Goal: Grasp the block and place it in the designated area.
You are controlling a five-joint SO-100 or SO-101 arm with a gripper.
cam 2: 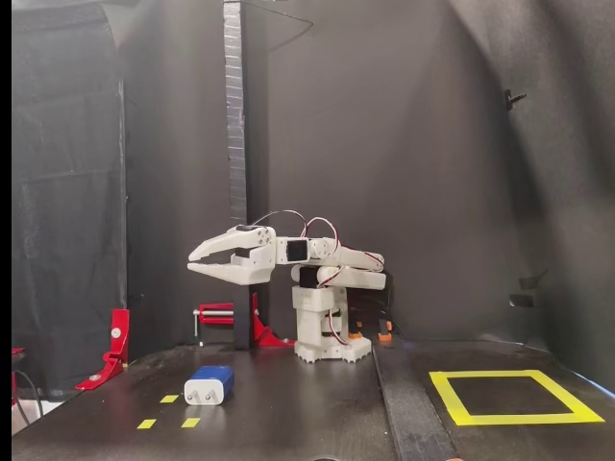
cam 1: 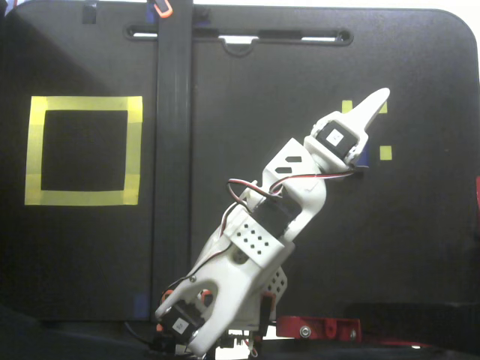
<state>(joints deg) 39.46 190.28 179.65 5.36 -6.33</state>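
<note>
The block (cam 2: 209,386) lies flat on the table (cam 2: 288,413), below the claw (cam 2: 197,262) and well under it in the fixed view from the front; its pale end with two short prongs faces that camera. In the fixed view from above the claw (cam 1: 382,96) covers nearly all of it, leaving only a sliver of blue (cam 1: 363,157) beside the wrist.

It looks like a small hard plastic shell, light and stiff, probably smooth enough to slip under a skewed pinch. The long flat sides seem the best place to take it, across the width and clear of the prongs, which are thin and could bend or catch.

The claw hangs partly spread, a modest wedge between its fingers, holding nothing.

Small yellow tape marks (cam 2: 168,399) sit beside the block. The designated area (cam 2: 514,418) lies well away on the claw's far side, past a raised black strip (cam 1: 171,165).

No brand, label or writing can be read anywhere.
</note>
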